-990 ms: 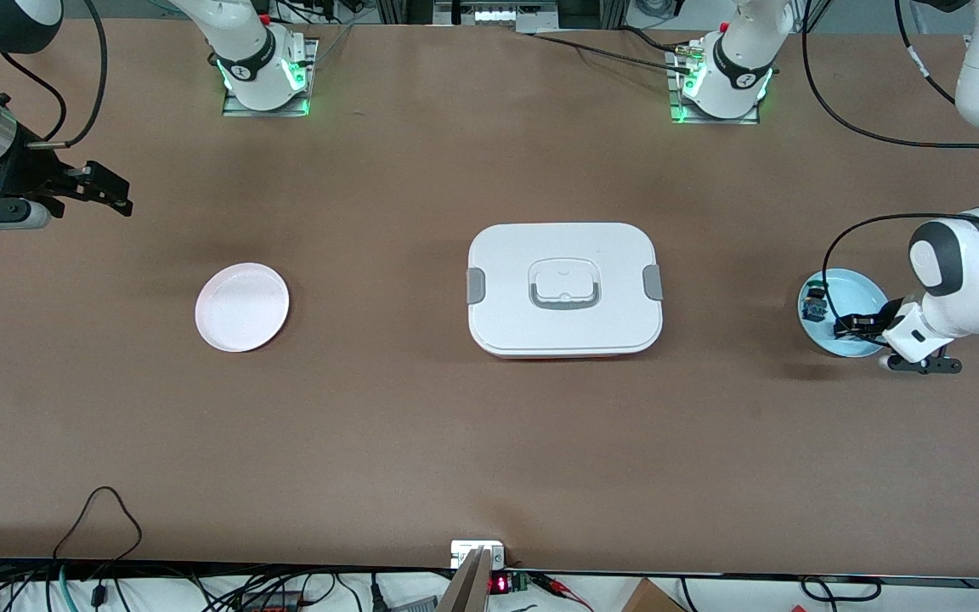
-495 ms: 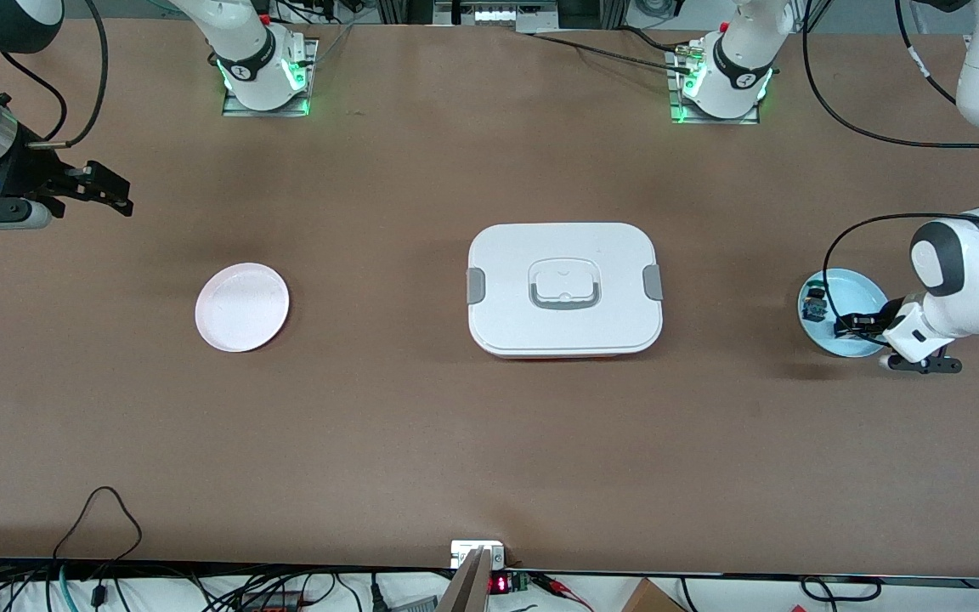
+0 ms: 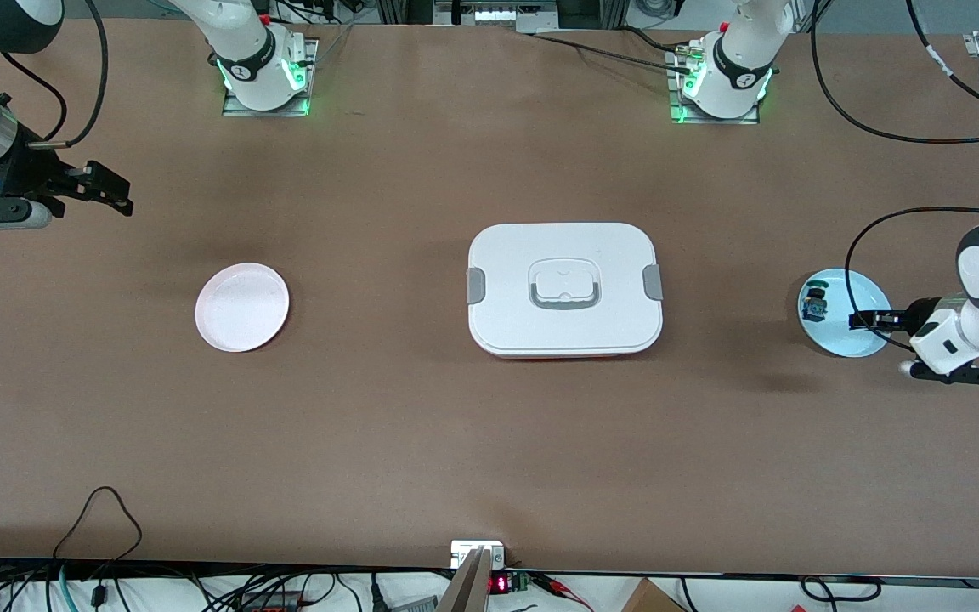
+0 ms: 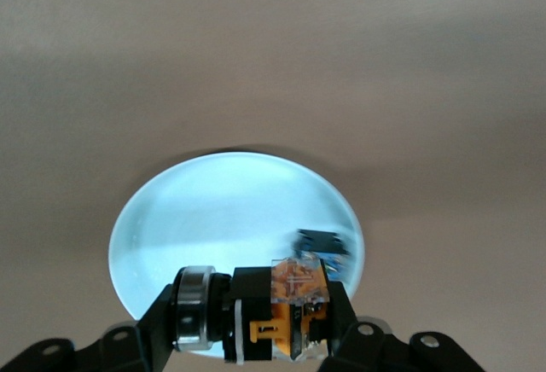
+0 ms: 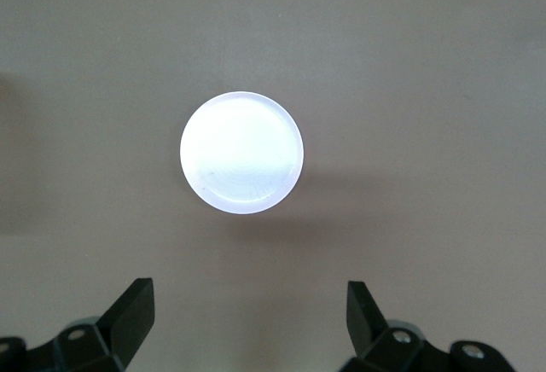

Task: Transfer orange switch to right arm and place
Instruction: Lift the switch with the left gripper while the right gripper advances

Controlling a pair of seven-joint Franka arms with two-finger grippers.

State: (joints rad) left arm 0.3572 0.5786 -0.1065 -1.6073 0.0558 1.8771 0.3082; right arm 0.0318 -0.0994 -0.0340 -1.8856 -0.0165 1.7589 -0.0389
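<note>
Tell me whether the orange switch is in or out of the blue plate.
Out: the left tool is shut on the orange switch, lifted above the blue plate. The other switch remains on it.

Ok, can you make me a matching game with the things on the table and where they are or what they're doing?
Things:
1. orange switch
2. blue-green switch
3. pink plate
4. right gripper

Places or states:
A. lying on the light blue plate
B. open and holding nothing, up in the air at the right arm's end of the table
C. held in the shut left gripper over the light blue plate
D. on the table with nothing on it, toward the right arm's end from the white lidded box

Pairs: 1-C, 2-A, 3-D, 4-B
</note>
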